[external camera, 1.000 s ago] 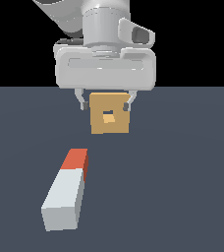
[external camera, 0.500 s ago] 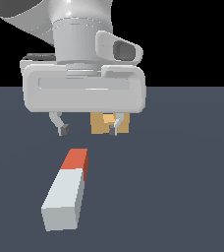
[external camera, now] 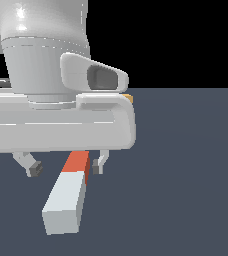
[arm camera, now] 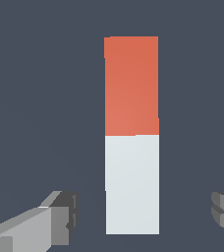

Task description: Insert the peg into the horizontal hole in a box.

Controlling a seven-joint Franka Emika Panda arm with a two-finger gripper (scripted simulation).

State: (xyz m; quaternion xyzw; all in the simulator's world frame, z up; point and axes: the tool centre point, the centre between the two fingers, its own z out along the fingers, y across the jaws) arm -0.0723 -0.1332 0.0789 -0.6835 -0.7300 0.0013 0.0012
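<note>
The peg (external camera: 67, 196) is lying flat on the dark grey-blue floor (external camera: 186, 175), its pale grey-white end pointing toward the exterior camera and its orange-red end pointing away, tucked beneath the arm's large white wrist housing (external camera: 56, 120). The gripper (external camera: 66, 167) is hanging over the pale half with its jaws spread wide, one dark-tipped finger (external camera: 30, 166) showing clear of the peg toward the exterior view's left and the other standing just beside the peg toward the exterior view's right. Neither finger appears to be touching the bar, though the exterior view is too crowded by the housing to say so firmly.

The wrist view is offering the clearer reading: the peg (arm camera: 132, 135) is running lengthwise between the two fingertips (arm camera: 55, 221), with open floor showing on both sides of it. The pale half is sitting level with the fingertips while the orange-red half is stretching away from them. The peg's full top face, split roughly evenly between the two colours, is visible here too.

The exterior view alone is showing a sliver of tan at the housing's far edge, probably the box (external camera: 128, 98), almost wholly hidden behind the arm; its hole cannot be seen in either view.
</note>
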